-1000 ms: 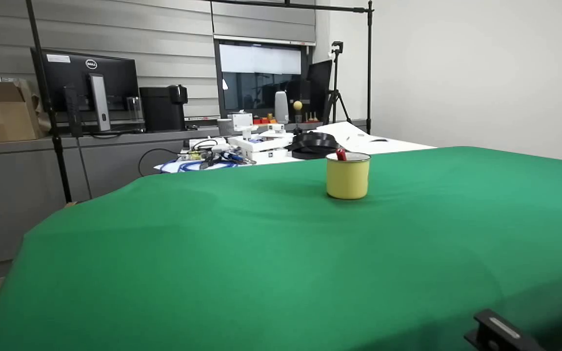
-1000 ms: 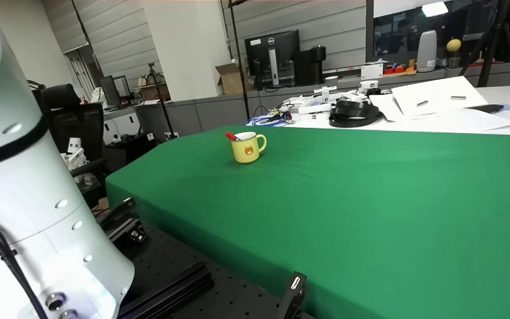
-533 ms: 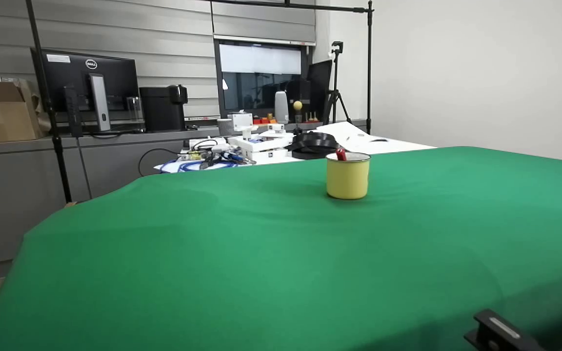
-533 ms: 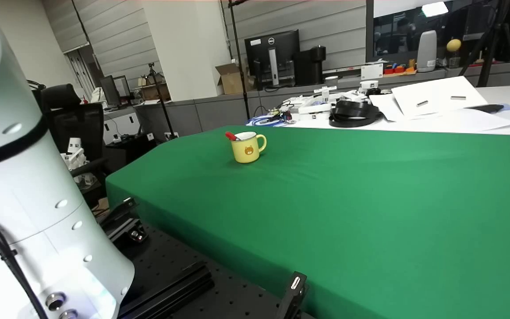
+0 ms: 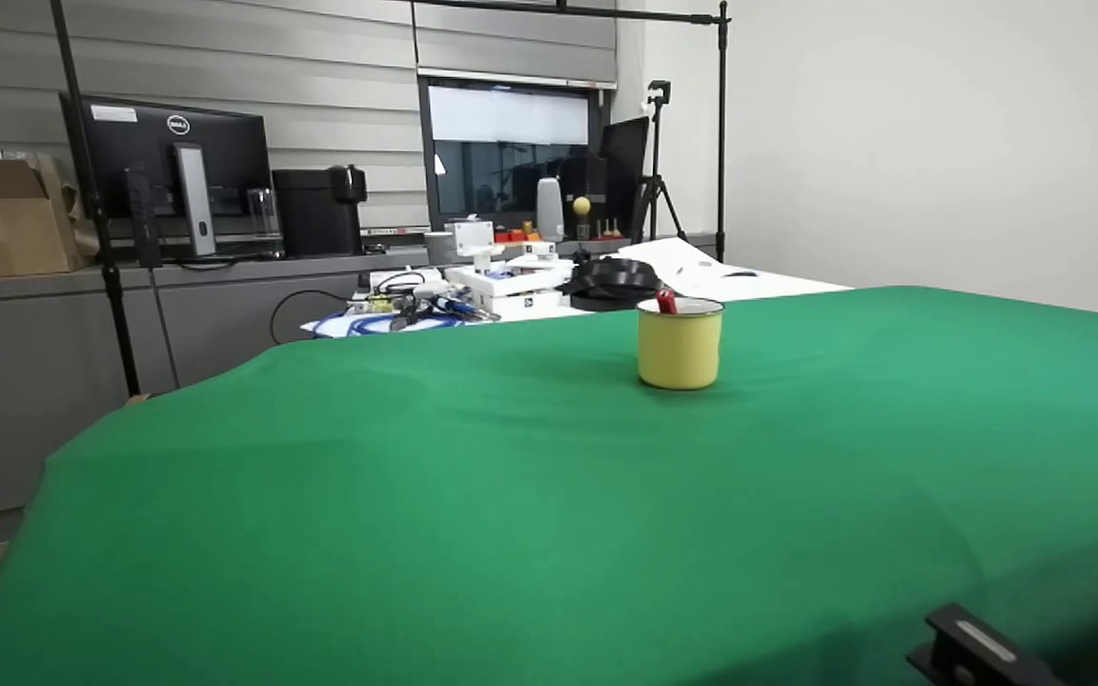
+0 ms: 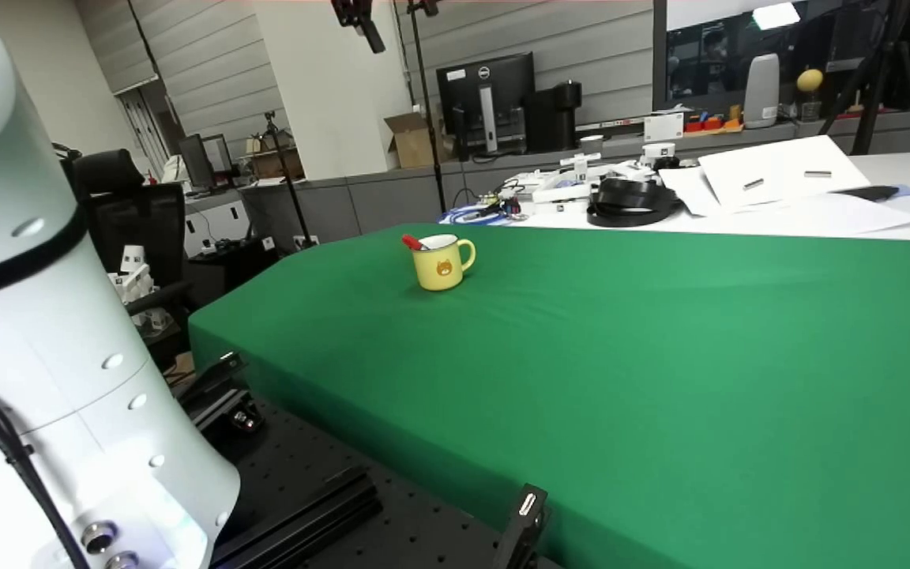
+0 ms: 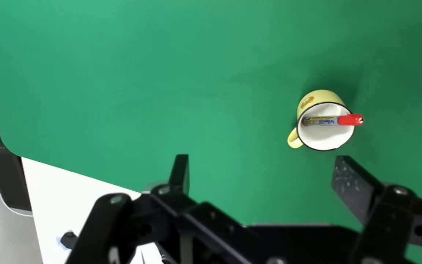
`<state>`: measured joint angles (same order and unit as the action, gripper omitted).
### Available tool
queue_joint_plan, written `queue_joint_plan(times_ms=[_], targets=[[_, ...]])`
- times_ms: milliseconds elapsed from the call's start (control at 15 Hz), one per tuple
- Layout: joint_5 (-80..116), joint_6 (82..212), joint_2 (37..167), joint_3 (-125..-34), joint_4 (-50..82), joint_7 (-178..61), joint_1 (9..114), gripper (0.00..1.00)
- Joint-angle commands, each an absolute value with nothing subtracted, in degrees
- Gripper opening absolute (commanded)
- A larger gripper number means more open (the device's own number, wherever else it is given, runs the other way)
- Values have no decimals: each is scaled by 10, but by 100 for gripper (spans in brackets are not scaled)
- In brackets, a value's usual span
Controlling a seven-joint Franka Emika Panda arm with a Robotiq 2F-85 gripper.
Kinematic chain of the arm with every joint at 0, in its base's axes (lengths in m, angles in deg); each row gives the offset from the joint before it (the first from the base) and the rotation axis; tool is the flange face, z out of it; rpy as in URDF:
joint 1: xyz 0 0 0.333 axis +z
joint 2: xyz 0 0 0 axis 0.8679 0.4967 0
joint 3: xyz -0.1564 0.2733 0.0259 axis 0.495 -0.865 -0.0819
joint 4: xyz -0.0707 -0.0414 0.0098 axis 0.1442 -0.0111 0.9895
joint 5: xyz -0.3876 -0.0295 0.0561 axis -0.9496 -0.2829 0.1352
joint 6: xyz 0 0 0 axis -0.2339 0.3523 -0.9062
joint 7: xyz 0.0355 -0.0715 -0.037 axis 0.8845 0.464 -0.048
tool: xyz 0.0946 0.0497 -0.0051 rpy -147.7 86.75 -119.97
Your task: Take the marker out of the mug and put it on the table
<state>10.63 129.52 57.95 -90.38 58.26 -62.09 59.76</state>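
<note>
The yellow mug (image 5: 679, 348) stands upright on the green table (image 5: 473, 505); it also shows in an exterior view (image 6: 439, 267) and the wrist view (image 7: 321, 96). The red-capped marker (image 7: 350, 120) leans in the mug, its cap sticking out over the rim. The cap shows in both exterior views (image 5: 666, 302) (image 6: 413, 243). My gripper (image 7: 264, 172) is open and empty in the wrist view, its fingers wide apart. The mug lies beyond the fingertips, toward the right finger. Part of the gripper (image 6: 360, 22) shows high at the top edge in an exterior view, well above the table.
A white desk (image 6: 881, 217) with papers, a black coil (image 6: 633, 203) and white parts adjoins the table's far edge. The white arm base (image 6: 68, 379) stands beside the table, with black clamps (image 6: 524, 525) near the table's front edge.
The gripper has come into view at the top edge of an exterior view, and the arm has shifted slightly. The mug and marker have not moved.
</note>
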Motion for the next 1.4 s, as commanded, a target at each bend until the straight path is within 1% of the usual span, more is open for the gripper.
queue_joint_plan(times_ms=[0, 200, 467, 800, 1133, 1333], targets=[[66, 1348, 629, -948, 592, -564, 620, 100], [16, 1402, 668, -985, 607, -524, 635, 100], [-36, 1452, 718, -1010, 633, -498, 655, 100], [-95, 1500, 765, -1012, 659, -494, 674, 100], [-209, 1569, 810, -1007, 682, -447, 681, 100], [-197, 1565, 816, -996, 680, -471, 691, 100]])
